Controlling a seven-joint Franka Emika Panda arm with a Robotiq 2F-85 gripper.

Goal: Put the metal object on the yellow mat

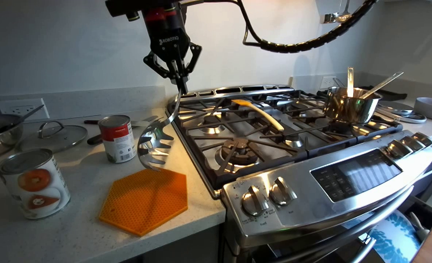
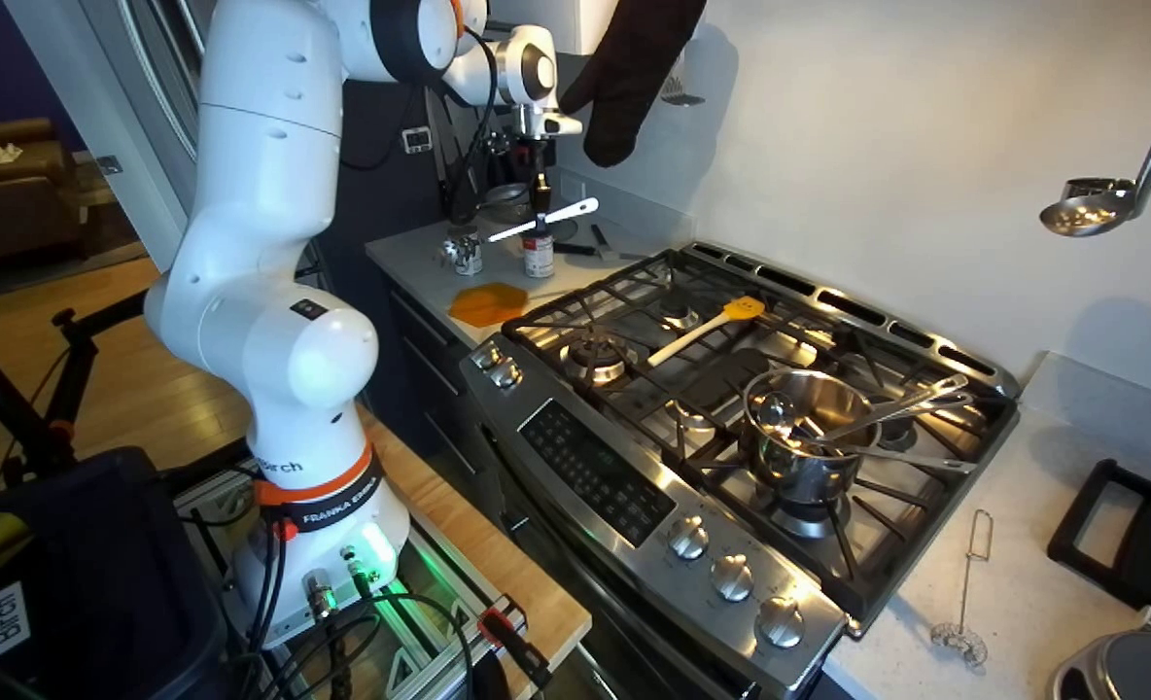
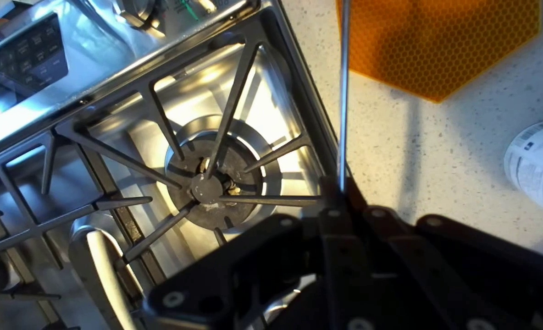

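Observation:
The metal object is a silver utensil with a long thin handle and a rounded, toothed head (image 1: pixel 154 140). My gripper (image 1: pixel 180 84) is shut on its handle, and the head hangs tilted down. In an exterior view the head overlaps the far edge of the yellow mat (image 1: pixel 148 204), and a shadow falls on the mat. The mat (image 2: pixel 486 304), the utensil (image 2: pixel 574 211) and the gripper (image 2: pixel 540 206) also show in an exterior view. In the wrist view the handle (image 3: pixel 344 91) runs up from the fingertips (image 3: pixel 341 190) past the mat's (image 3: pixel 436 50) left edge; the head is out of view.
A red-and-white can (image 1: pixel 118 140) stands behind the mat, and a white can (image 1: pixel 33 186) stands left of it. A glass lid (image 1: pixel 57 136) and a pan (image 1: pixel 4 137) lie farther back. The stove (image 1: pixel 292 160) bears a spatula (image 1: pixel 263 114) and a steel pot (image 1: pixel 347 107).

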